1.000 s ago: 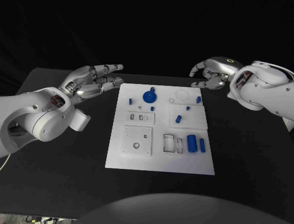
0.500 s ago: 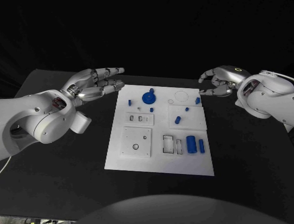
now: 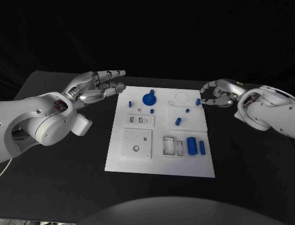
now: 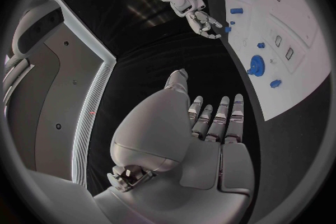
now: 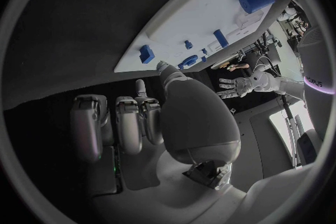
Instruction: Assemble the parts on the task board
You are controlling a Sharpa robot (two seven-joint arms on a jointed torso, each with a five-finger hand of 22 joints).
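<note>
The white task board (image 3: 138, 161) lies in the middle of the black table. On it are a blue gear with a knob (image 3: 149, 98), several small blue pegs such as one (image 3: 178, 120) near the middle, and two blue cylinders (image 3: 192, 145) near the right edge. My left hand (image 3: 96, 86) hovers off the board's far left corner, fingers stretched out and apart, holding nothing. My right hand (image 3: 218, 93) hangs at the far right edge with its fingers half curled, its fingertips just beside a small blue piece (image 3: 199, 101). I see nothing in its grasp. The right wrist view shows that piece (image 5: 146, 54) close to the thumb.
Bare black table surrounds the board on both sides and in front. Empty recesses (image 3: 136, 141) and slots (image 3: 169, 144) mark the board's near half. In the left wrist view the board (image 4: 301, 39) and my right hand (image 4: 203, 22) lie beyond the left hand's fingers.
My right hand has come nearer and lower, from beyond the board's far right corner to the small blue piece at its edge. The left hand has barely moved.
</note>
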